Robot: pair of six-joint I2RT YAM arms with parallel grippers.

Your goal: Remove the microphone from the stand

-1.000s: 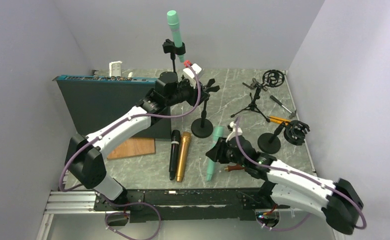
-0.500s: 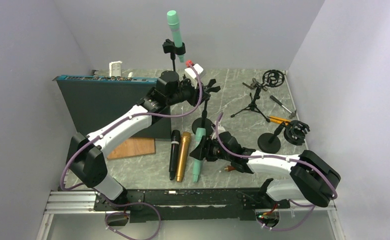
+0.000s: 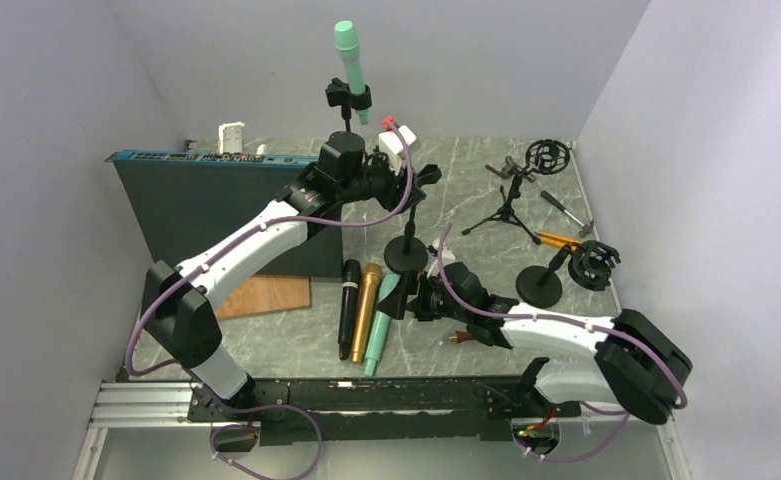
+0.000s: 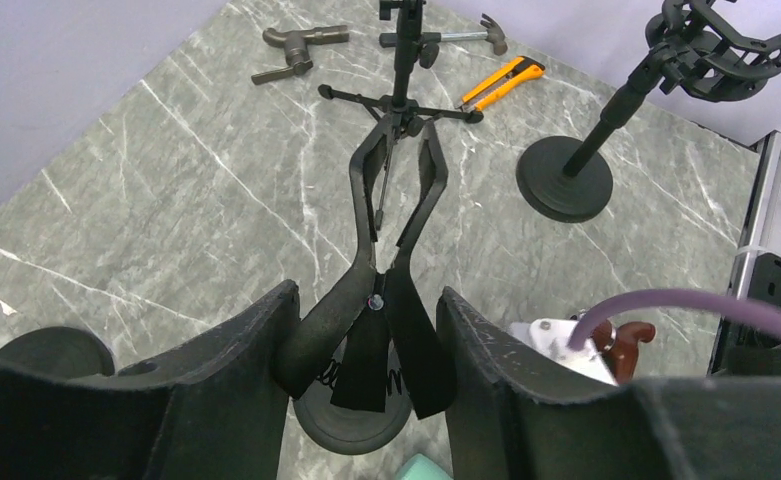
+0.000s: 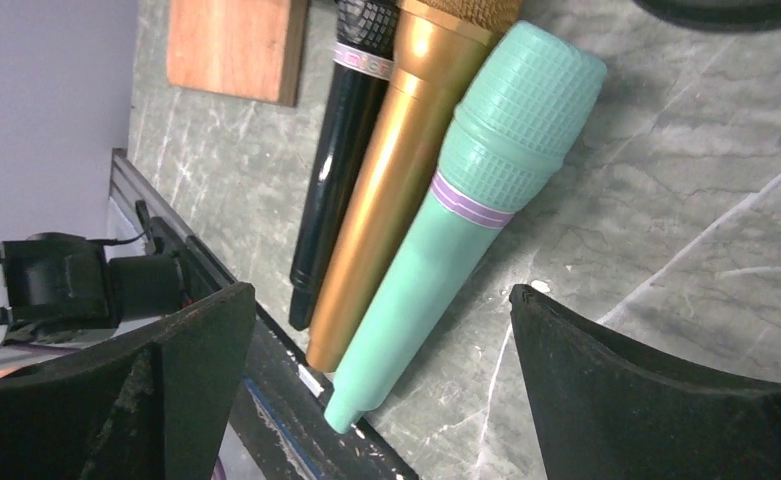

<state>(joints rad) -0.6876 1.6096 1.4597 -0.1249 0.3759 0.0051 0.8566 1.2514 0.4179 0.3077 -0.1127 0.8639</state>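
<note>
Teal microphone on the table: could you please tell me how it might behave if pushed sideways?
The teal microphone is round-bodied and lies on the smooth marble table, so it would probably roll. The gold microphone appears to lie against one side, likely blocking rolling that way. Its head is wider than its tail, so it may curve as it rolls.
</note>
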